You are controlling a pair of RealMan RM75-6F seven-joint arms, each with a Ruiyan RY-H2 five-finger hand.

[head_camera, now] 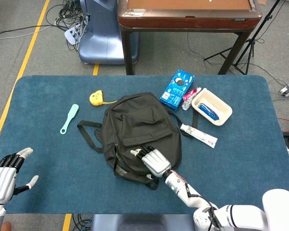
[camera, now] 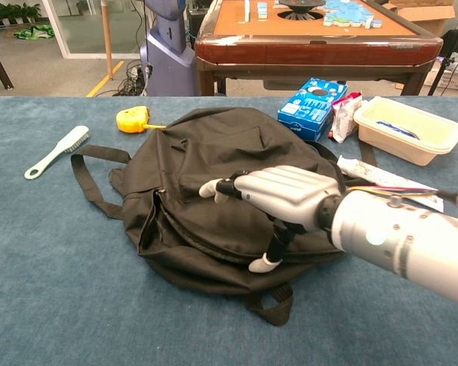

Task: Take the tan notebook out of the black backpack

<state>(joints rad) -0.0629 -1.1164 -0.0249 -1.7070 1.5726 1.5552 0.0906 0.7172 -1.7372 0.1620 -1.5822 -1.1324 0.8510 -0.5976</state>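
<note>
- The black backpack (head_camera: pixel 142 137) lies flat in the middle of the blue table (head_camera: pixel 48 187), one strap trailing to the left and the other to the right and its zip side facing the near edge.
- The tan notebook is nowhere to be seen; the bag looks unzipped along its visible seam.
- The right hand (head_camera: pixel 153 161) is over the near part of the backpack, palm down, its fingers (camera: pixel 217 186) spread and pointing left, holding nothing. In the chest view the thumb tip reaches down to the bag's fabric near the lower seam.
- The left hand (head_camera: pixel 4 175) sits at the near left corner of the table, well apart from the backpack, fingers apart and holding nothing.
- Left of the bag lies a light green brush (head_camera: pixel 69 118); a yellow tape measure (head_camera: pixel 97 98) sits just beyond the bag's top-left corner.
- To the right are a blue box (head_camera: pixel 177 89), a cream tray (head_camera: pixel 220 114) and a long white packet (head_camera: pixel 198 134).
</note>
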